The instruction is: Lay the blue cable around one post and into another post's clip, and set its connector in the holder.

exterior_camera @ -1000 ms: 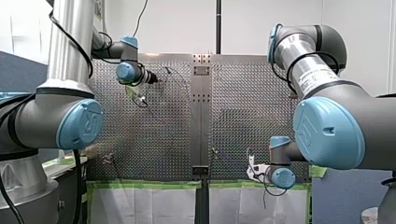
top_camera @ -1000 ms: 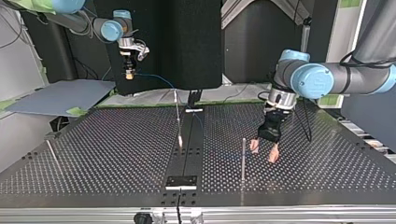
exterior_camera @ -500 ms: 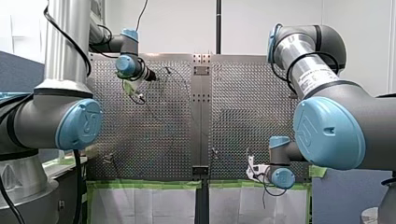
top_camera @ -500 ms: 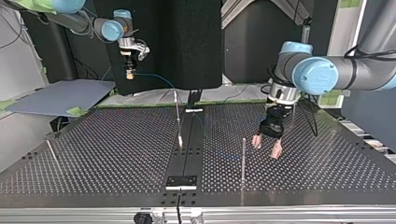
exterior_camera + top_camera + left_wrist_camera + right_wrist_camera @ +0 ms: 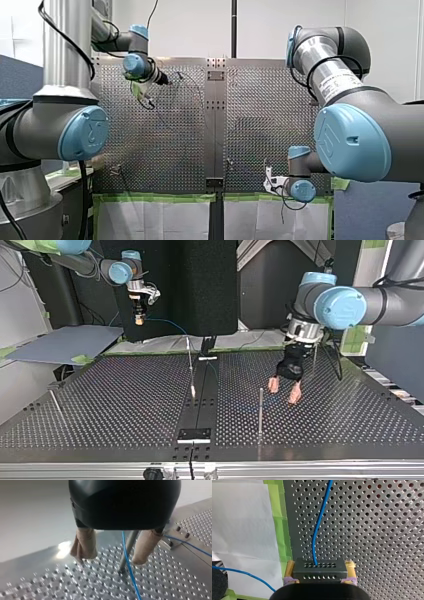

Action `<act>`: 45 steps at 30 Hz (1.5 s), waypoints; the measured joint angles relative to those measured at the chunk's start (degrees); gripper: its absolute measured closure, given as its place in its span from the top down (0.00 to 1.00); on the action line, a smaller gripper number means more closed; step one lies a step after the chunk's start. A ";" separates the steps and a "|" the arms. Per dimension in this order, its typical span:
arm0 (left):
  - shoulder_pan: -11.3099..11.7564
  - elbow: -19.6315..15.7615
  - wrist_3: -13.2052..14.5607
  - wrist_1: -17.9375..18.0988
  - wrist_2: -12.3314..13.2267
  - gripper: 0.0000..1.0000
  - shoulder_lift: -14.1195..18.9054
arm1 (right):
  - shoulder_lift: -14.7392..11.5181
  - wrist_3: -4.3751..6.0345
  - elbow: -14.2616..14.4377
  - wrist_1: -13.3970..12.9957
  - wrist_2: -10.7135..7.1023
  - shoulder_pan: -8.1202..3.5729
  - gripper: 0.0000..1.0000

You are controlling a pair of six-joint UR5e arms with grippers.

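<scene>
My right gripper [image 5: 139, 318] is clamped on the black connector [image 5: 319, 573], held up near the table [image 5: 125, 400] edge, and the blue cable [image 5: 318, 527] trails away from it. My left gripper [image 5: 111, 557] hangs low with its beige pads [image 5: 85, 542] apart, beside a thin post [image 5: 128, 547] and astride the cable. This looks like the routing step. Next, I'd guess, it needs to close on the cable and lead it round the post.

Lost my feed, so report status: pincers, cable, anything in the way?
Left pincer open, straddling blue cable, not gripping. Right pincer shut on connector, cable trailing out. Post stands outside left pincer's gap, beside cable.
</scene>
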 joint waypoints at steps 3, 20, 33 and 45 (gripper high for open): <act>0.09 -1.65 -0.62 1.51 0.05 1.00 1.66 | 0.01 0.06 0.00 0.03 0.00 0.01 0.00; -1.87 -11.26 3.64 1.92 1.74 1.00 11.28 | 0.04 0.56 0.02 0.54 0.02 0.10 0.00; -7.62 -19.45 11.82 4.17 -0.62 1.00 8.88 | 0.03 0.89 0.00 0.30 0.03 0.27 0.00; -13.65 -25.49 17.87 10.15 -5.62 1.00 2.86 | 0.03 0.50 0.01 0.39 -0.05 0.53 0.00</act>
